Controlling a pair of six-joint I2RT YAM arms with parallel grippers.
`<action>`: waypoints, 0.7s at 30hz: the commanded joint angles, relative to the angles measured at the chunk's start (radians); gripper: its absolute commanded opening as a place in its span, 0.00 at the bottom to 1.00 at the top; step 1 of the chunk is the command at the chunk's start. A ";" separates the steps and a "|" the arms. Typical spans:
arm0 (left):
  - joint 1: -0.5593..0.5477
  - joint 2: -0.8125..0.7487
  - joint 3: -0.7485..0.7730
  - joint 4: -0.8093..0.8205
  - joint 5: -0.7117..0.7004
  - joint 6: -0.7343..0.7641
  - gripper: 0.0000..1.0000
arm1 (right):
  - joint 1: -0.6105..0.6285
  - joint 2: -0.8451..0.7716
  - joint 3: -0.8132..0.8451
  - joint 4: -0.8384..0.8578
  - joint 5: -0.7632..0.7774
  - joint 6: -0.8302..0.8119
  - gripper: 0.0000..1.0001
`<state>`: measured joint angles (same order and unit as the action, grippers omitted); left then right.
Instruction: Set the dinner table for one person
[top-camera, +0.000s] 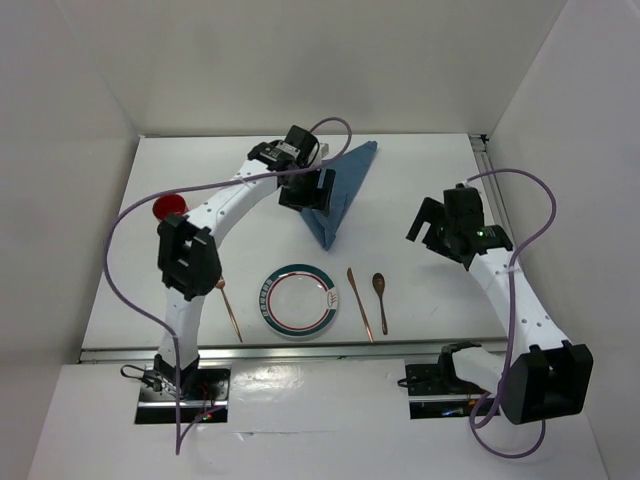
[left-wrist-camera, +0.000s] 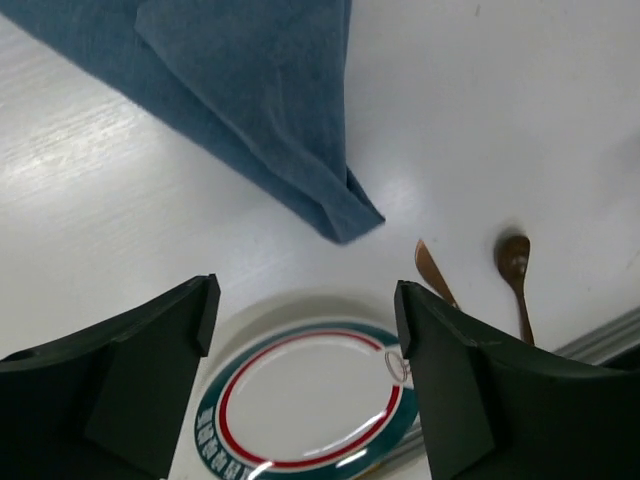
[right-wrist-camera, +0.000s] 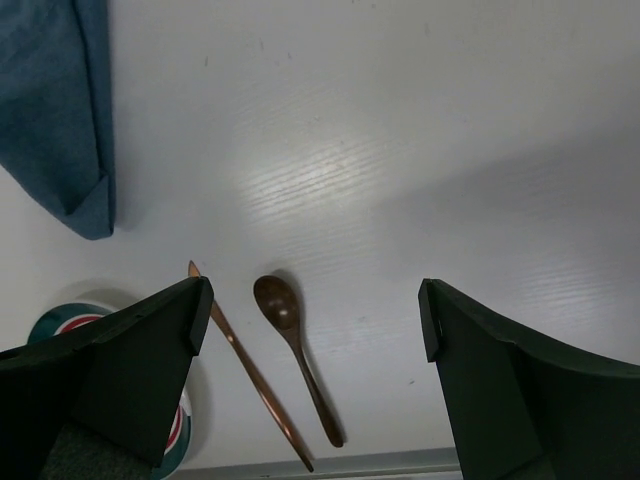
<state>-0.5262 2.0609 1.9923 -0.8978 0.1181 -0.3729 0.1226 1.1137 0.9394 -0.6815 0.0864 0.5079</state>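
The white dinner table (top-camera: 200, 170) holds a white plate (top-camera: 298, 300) with a green and red rim near the front. A wooden fork (top-camera: 230, 311) lies left of it; a wooden knife (top-camera: 360, 305) and a wooden spoon (top-camera: 381, 300) lie to its right. A folded blue cloth (top-camera: 345, 190) lies behind the plate. My left gripper (top-camera: 305, 190) is open and empty over the cloth's left edge; its view shows the cloth (left-wrist-camera: 250, 100) and plate (left-wrist-camera: 305, 410). My right gripper (top-camera: 435, 222) is open and empty above bare table, behind the spoon (right-wrist-camera: 290, 335) and knife (right-wrist-camera: 250, 370).
A red cup (top-camera: 170, 207) stands at the left side of the table. A metal rail (top-camera: 300, 352) runs along the near edge, and white walls enclose the back and sides.
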 joint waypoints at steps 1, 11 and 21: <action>0.005 0.102 0.095 -0.076 -0.023 -0.050 0.87 | 0.009 -0.028 -0.013 0.085 -0.028 -0.016 0.97; 0.100 0.260 0.189 0.020 0.117 -0.185 0.76 | 0.009 0.093 0.035 0.036 0.006 -0.016 0.97; 0.129 0.361 0.230 0.129 0.235 -0.287 0.67 | 0.009 0.096 0.035 0.046 -0.036 -0.016 0.97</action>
<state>-0.4007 2.3924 2.1845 -0.8185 0.2745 -0.6117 0.1249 1.2156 0.9371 -0.6579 0.0605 0.4995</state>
